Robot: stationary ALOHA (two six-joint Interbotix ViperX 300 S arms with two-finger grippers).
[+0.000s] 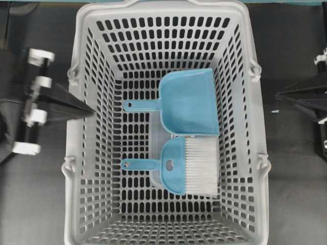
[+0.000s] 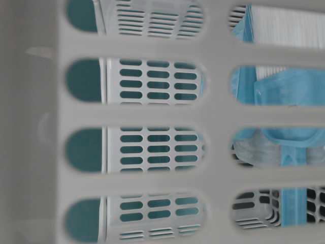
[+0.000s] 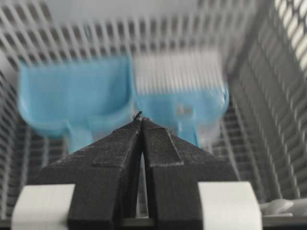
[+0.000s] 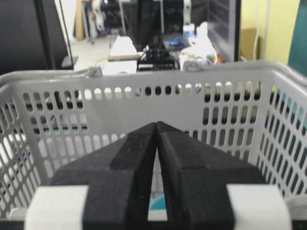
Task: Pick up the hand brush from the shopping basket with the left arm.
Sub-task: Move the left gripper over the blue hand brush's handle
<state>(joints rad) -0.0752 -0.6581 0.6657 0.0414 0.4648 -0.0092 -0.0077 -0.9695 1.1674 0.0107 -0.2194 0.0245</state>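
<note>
Overhead, table-level and wrist views of a two-arm rig at the start of a pick: the shopping basket, a large light-grey tub with slotted walls and floor, fills the middle of the table, and on its floor lie a blue dustpan at the far side and the hand brush just nearer, the two almost touching; both handles point left, so the thin brush handle with its hole faces the left arm, a placement that seems meant to offer that arm the easiest part to seize. The brush lies flat, white bristles to the right, blue half-round head in the middle. The left gripper is clenched and grasps nothing, its pointed tip over the basket's left rim, aimed inward and level with the dustpan handle rather than the brush handle; the brush thus lies well to the right of the tip and somewhat nearer in the scene, below rim height. From the left wrist the brush appears right of the closed tip. The right gripper is likewise clenched and empty, outside the right wall
</note>
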